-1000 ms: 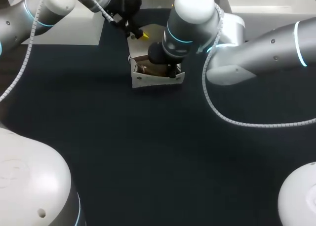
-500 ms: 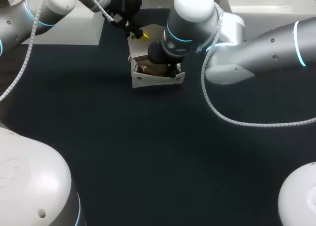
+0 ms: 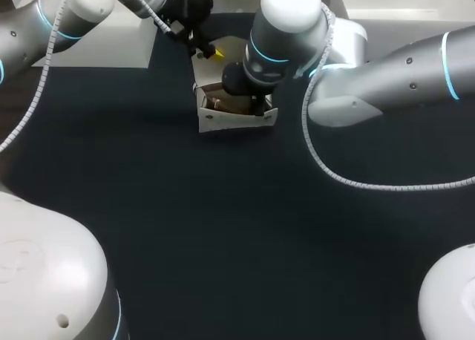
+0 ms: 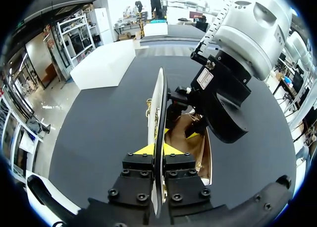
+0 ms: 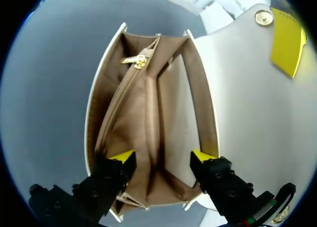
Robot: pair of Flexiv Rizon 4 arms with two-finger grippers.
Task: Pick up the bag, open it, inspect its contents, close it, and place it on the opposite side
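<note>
The left gripper (image 4: 158,150) is clamped on the edge of the white flap (image 4: 159,103) of a white handbag with tan lining (image 3: 236,119), one yellow tip on each face. The flap stands upright and shows edge-on in the left wrist view, running straight ahead from the fingers. The right gripper (image 5: 163,156) hangs over the bag's open mouth with its tips apart, one near each long wall. Whether they touch the walls cannot be told.

The bag sits on the dark counter (image 3: 223,229) near its far edge, mouth upward, long axis across the head view and its flap on the far side.

The right wrist view looks furthest inside: tan pockets, a gold zip pull (image 5: 139,61) at the far end, and a gold snap (image 5: 263,18) on the flap's inner face. Only the left wrist view shows a white label (image 4: 204,78) on the right arm's wrist, its print too small to read.
</note>
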